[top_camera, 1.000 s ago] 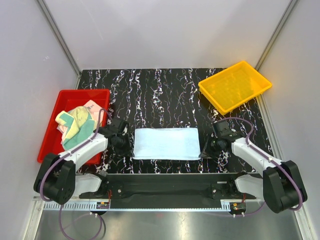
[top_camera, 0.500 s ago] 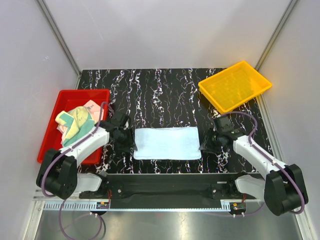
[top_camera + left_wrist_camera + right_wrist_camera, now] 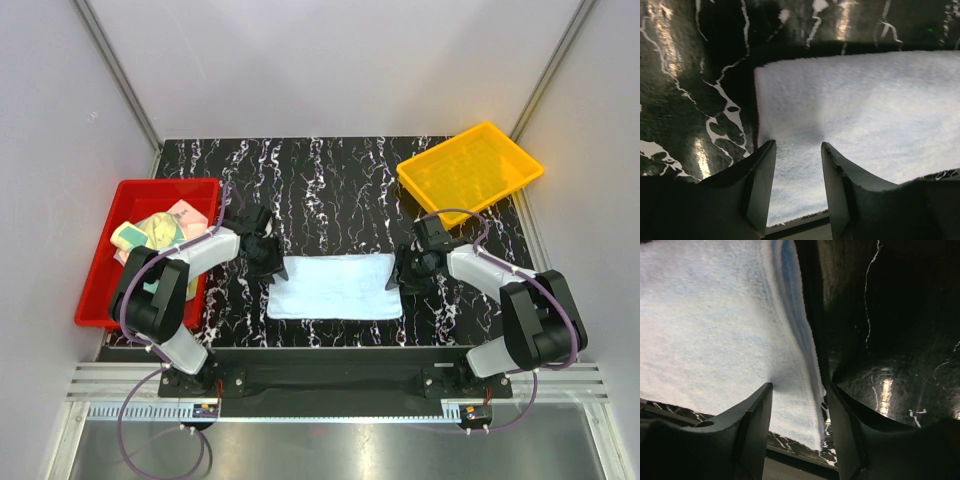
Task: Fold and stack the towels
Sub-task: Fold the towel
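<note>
Lying flat in the middle of the table (image 3: 330,190), that's the blue towel (image 3: 335,286), a tidy rectangle with its long side running left to right, just ahead of the arm bases. Both arms are in on it, one per end. The left gripper (image 3: 268,258) is about midway along the left edge and the right gripper (image 3: 404,276) is about midway along the right edge, so the pair frame the two short sides.

Check the left wrist view: jaws parted around the left gripper (image 3: 798,150), nothing pinched, with the blue towel (image 3: 865,110) showing in the gap and its side edge just by the outer finger. It's the same on the other side. The right gripper (image 3: 799,387) is spread, no cloth clamped, and the blue towel (image 3: 705,315) shows a doubled, layered edge beside one finger. That reads to me as a cloth already folded over once.

Why two sides at once? My guess is a matched pinch, so the cloth comes up level and the next fold lands square. Whether the fingertips actually touch the pile of the cloth, I can't tell from here.

Off to the left, the red tray (image 3: 105,290) holds the other towels (image 3: 150,235) in a loose heap of yellow-green, peach and green, waiting their turn. The yellow tray (image 3: 470,172) sits at the far right, well apart, and I'd say that's where the stack goes.
</note>
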